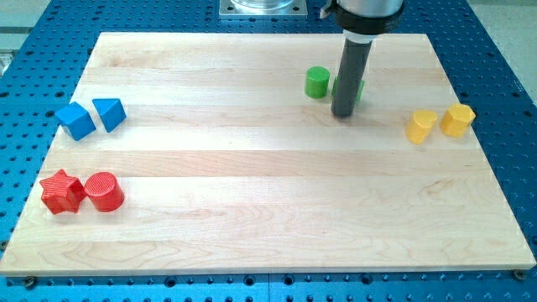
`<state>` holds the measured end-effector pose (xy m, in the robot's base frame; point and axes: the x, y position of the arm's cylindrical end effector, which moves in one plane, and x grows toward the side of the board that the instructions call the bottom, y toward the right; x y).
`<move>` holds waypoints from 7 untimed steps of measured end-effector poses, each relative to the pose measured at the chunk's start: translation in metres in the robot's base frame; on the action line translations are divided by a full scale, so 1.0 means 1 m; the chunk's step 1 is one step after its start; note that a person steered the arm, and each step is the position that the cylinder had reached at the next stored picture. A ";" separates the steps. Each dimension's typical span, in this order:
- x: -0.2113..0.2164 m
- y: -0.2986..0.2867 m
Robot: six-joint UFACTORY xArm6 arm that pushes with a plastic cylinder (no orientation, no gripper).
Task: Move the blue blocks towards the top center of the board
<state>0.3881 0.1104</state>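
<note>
Camera view: my tip (pixel 343 114) stands near the board's top, right of centre, well apart from the blue blocks.

Both blue blocks, a cube (pixel 75 121) and a triangular one (pixel 109 113), lie just beside each other at the wooden board's (pixel 268 218) left edge. The rod holds nothing; its tip is just beside a green cylinder (pixel 317 82) and partly hides a second green block (pixel 359 87). Two yellow blocks (pixel 422 127) (pixel 458 120) lie at the right; a red star (pixel 61 192) and red cylinder (pixel 104 191) at the lower left.

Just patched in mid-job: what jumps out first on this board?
My tip stands on the board near the view's top, right of centre, beside a green cylinder and half hiding a second green block. The blue cube and blue wedge sit far off at the view's left edge.
</note>
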 end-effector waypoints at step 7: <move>0.073 -0.414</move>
<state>0.4609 -0.3039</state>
